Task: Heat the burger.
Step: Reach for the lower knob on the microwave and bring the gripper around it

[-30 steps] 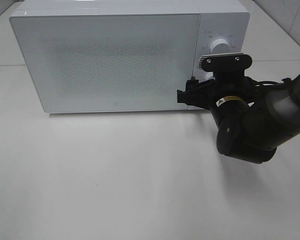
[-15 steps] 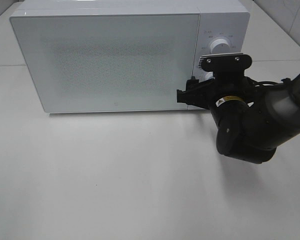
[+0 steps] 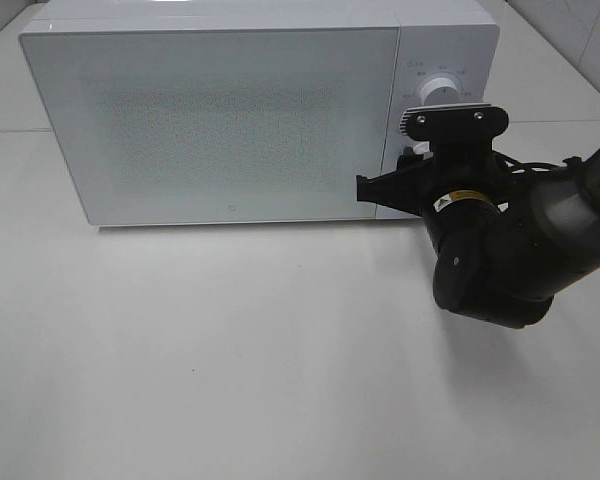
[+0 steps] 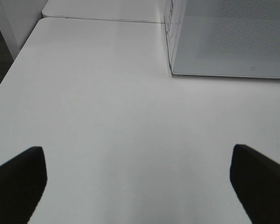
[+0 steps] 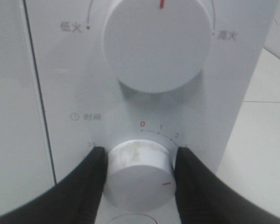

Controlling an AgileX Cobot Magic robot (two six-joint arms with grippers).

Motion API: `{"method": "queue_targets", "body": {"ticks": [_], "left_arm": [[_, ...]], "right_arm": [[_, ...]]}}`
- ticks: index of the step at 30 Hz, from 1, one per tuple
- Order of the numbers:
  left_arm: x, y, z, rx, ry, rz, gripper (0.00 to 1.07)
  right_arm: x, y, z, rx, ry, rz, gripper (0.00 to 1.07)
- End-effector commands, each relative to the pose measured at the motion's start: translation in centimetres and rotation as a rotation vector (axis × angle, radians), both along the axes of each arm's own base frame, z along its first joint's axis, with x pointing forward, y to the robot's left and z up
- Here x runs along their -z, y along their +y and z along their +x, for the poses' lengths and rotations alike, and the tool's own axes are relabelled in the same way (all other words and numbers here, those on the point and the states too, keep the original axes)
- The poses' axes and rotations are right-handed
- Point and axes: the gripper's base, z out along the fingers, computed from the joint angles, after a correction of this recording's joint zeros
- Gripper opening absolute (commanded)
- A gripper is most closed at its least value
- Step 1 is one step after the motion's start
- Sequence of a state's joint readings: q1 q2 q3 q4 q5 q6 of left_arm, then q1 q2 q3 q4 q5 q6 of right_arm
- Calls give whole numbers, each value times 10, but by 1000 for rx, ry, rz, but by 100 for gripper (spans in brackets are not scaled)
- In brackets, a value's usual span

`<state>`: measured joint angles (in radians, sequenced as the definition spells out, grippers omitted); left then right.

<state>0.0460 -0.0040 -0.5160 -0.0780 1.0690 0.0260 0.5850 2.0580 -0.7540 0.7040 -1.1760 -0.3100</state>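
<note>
The burger is nowhere in view; with the microwave [image 3: 260, 110] door [image 3: 180, 150] closed, it is presumably inside. At 3 o'clock of the door, the right gripper [image 5: 140, 158] has its jaws pinching the timer knob [image 5: 139, 176], which sits at 6 o'clock of the power knob [image 5: 156, 44]. The step in hand looks like setting the time. The next move calls for a steady wrist roll, gripping firmly enough not to slip on the smooth knob. The left gripper [image 4: 140, 179] hangs over the counter [image 4: 107, 93], jaws spread wide.

White microwave [image 3: 416, 40], its door [image 3: 220, 110] finely speckled grey; white timer knob [image 5: 140, 176] with a red line; black right gripper [image 5: 141, 154]; white table [image 3: 230, 350].
</note>
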Motion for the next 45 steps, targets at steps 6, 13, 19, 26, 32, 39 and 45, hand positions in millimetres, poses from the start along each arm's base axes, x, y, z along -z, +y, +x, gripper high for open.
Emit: {"method": "queue_targets", "body": {"ticks": [6,13,19,26,32,39,45], "left_arm": [[0,0,-2,3,-12,-2,100],[0,0,-2,3,-12,-2,100],[0,0,-2,3,-12,-2,100],[0,0,-2,3,-12,-2,100],[0,0,-2,3,-12,-2,100],[0,0,-2,3,-12,-2,100],[0,0,-2,3,-12,-2,100]], "right_arm": [[-10,5,5,-37,-80,64,0],[-11,5,5,7,-95,345,0],[-12,9,5,-4,-93,576,0],[-13,16,4,-33,-69,845,0],[-15,21,4,-36,-31,1146,0],[-19,26,3,-78,-17,1298,0],[-25,29,2,-142,-40,1401,1]]}}
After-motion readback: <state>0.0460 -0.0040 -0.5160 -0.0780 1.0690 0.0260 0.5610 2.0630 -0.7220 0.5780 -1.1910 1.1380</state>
